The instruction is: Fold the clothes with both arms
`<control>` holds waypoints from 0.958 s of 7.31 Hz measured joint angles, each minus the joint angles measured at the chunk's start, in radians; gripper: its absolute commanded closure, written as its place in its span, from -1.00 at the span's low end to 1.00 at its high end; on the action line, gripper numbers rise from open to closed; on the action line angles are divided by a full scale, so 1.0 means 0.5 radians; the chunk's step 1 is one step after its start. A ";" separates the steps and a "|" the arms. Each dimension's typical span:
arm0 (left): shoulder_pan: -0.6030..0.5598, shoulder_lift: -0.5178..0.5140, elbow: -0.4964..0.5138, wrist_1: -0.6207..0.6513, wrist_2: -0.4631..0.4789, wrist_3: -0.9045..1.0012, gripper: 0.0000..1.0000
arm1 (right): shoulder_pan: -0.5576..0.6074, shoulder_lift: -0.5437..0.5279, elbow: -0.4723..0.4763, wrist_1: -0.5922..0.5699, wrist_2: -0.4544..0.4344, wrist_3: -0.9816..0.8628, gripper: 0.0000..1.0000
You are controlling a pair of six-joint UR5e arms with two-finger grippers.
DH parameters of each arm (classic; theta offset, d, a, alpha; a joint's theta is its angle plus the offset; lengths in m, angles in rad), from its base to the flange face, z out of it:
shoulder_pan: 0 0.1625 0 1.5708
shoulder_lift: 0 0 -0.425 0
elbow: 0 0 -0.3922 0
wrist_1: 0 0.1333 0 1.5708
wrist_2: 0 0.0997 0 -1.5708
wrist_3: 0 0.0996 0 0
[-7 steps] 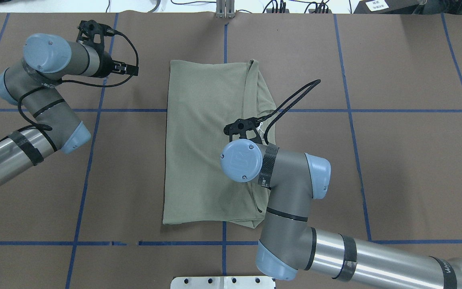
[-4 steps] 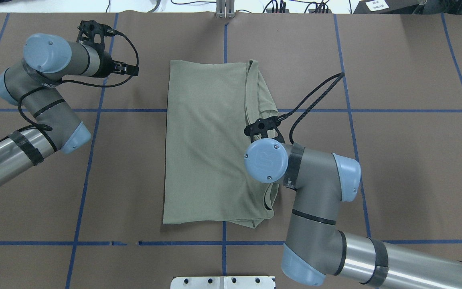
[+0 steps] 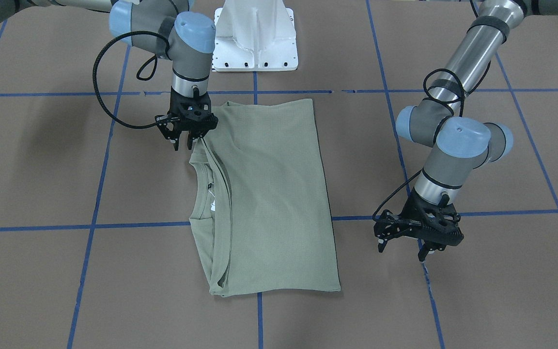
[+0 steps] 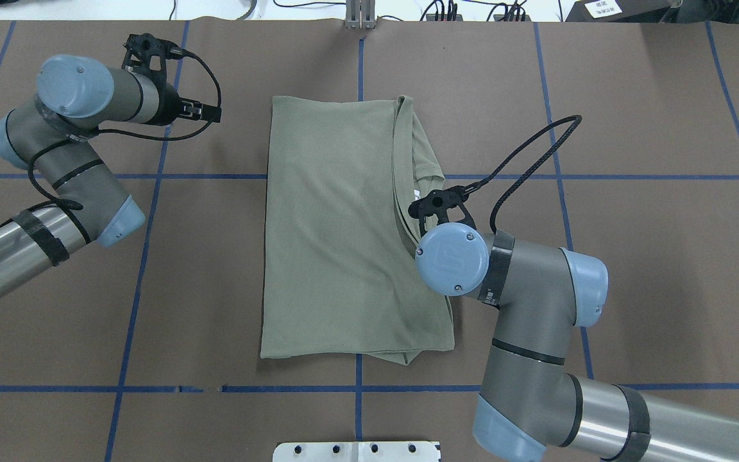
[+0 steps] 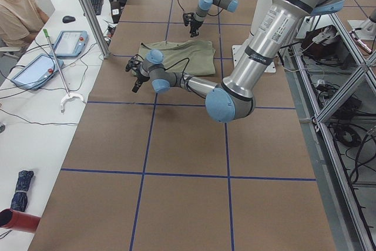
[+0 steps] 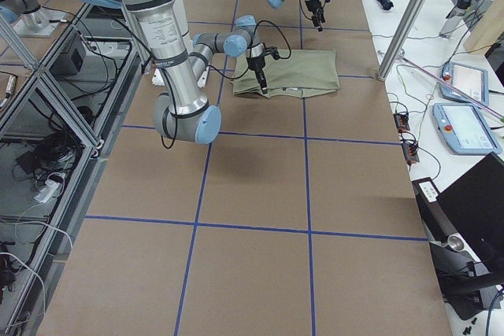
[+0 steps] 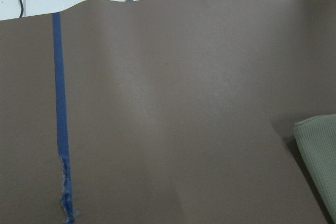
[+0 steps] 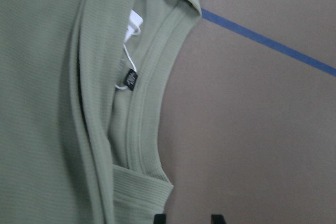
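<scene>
My right arm has slid out toward its own side since a second ago, from above the middle of the shirt (image 4: 331, 224) to its collar-side edge, and the near corner of the fabric now lies spread further out that way. The left arm has not shifted. The shirt lies flat in the middle of the table (image 4: 632, 269), folded into a long rectangle between the two arms, with the neck opening on my right side and two blue tape lines crossing under it. The right claw (image 3: 183, 143) points down at the shirt's edge near the end closest to the white base (image 3: 255, 39). In its wrist view the two fingertips (image 8: 160, 217) stand apart with only bare table between them, just beside the ribbed collar (image 8: 152, 103), so it is open and grips nothing. That same view shows the small black label (image 8: 129, 78) and the white tag (image 8: 134, 24) tucked inside the neck. The left claw (image 3: 402, 249) hangs over bare table, well apart from the shirt, its prongs spread and empty; its wrist view catches only a corner of green fabric at the edge.
</scene>
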 measured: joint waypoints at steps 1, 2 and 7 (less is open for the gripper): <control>0.000 0.004 0.000 -0.009 0.000 -0.001 -1.00 | 0.005 0.081 -0.044 0.052 0.001 0.011 0.13; 0.001 0.008 0.001 -0.028 0.000 -0.002 -1.00 | 0.018 0.165 -0.136 0.128 0.001 0.012 0.15; 0.002 0.024 0.000 -0.055 0.001 -0.003 -1.00 | 0.054 0.284 -0.456 0.358 0.012 -0.052 0.25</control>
